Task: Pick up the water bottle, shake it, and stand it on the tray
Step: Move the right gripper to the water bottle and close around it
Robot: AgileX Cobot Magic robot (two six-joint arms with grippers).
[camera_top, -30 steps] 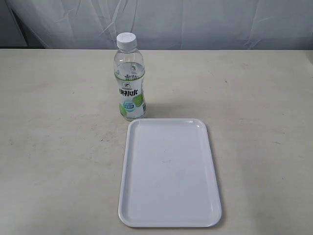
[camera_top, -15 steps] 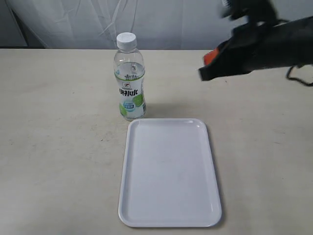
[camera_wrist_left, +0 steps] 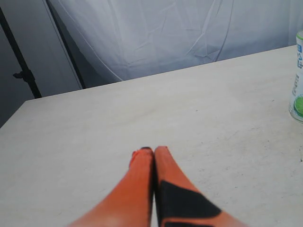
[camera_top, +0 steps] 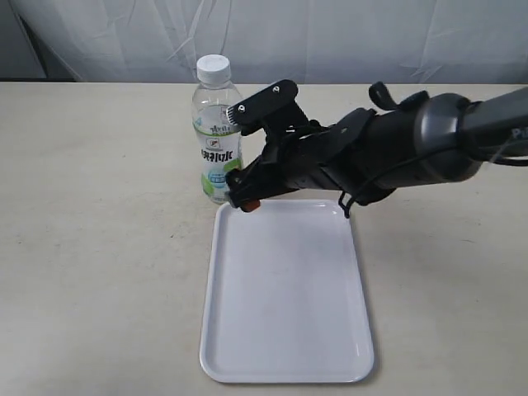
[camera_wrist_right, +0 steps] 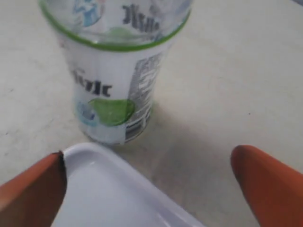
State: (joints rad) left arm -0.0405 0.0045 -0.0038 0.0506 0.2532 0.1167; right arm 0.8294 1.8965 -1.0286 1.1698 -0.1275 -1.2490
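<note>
The water bottle stands upright on the table just behind the far left corner of the white tray. My right gripper reaches in from the right and is open right beside the bottle, over that tray corner. In the right wrist view the bottle stands ahead of the open gripper, apart from both orange fingertips, with the tray's rim below. My left gripper is shut with nothing in it; the bottle's edge shows far off to its side.
The beige table spreads around the tray. A white cloth backdrop hangs behind the table's far edge. The right arm's dark body stretches across above the table behind the tray.
The right arm has come into view from the upper right and dropped down and left, bringing its open gripper beside the bottle. Bottle and tray have not moved.
</note>
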